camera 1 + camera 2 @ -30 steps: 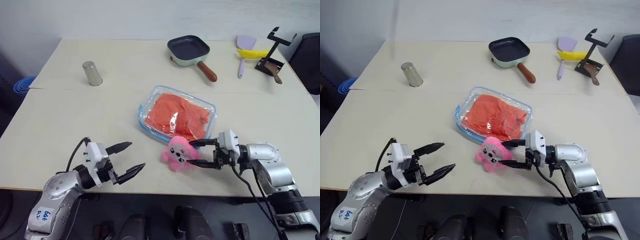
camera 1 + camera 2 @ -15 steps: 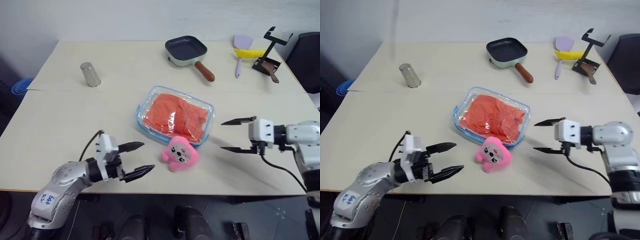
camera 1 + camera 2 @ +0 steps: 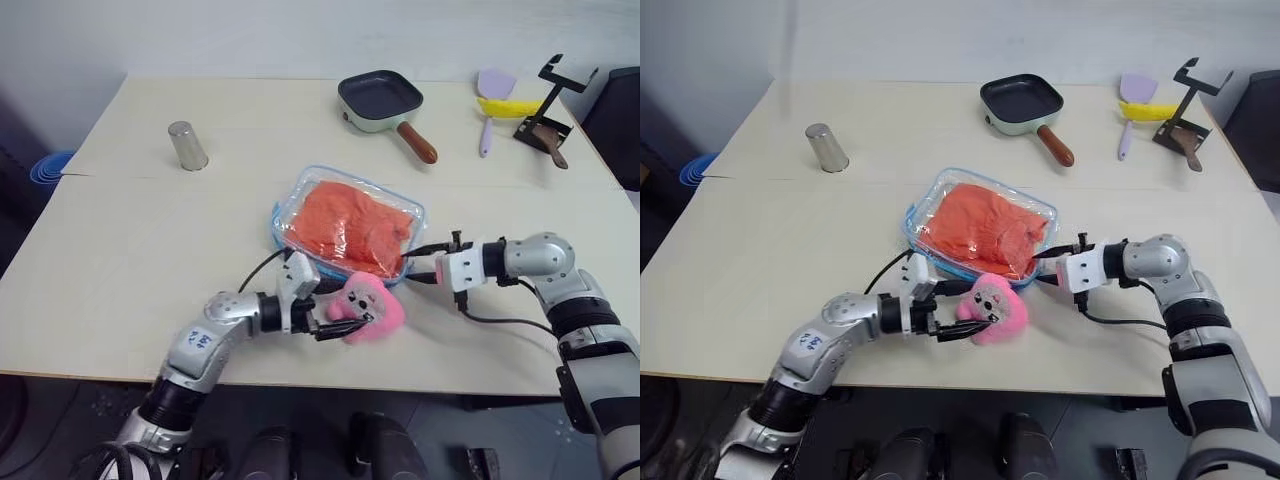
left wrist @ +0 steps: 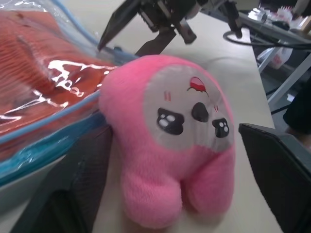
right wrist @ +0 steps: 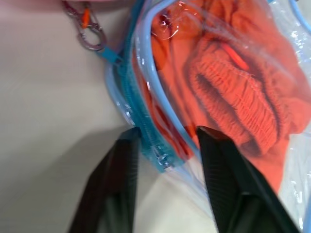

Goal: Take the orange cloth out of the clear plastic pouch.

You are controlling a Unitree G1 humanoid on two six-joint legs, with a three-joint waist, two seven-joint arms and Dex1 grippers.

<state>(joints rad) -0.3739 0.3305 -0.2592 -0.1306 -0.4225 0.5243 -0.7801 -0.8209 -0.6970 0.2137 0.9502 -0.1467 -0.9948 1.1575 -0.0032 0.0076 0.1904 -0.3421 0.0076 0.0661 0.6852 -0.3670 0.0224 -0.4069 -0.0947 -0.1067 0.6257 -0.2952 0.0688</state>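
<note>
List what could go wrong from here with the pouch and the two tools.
1. The right tool straddles only the clear plastic pouch edge by its zipper; the thin, slick film could slip free.
2. The left tool brackets the pink plush toy, which touches the pouch, so a pull may drag both.
3. The orange cloth is inside.

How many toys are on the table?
1: a pink plush toy at the table's near edge, beside the pouch with the orange cloth inside.

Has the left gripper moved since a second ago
Yes. The left gripper has travelled right across the table, from open tabletop to the pink plush toy beside the clear plastic pouch, its fingers now straddling the toy.
</note>
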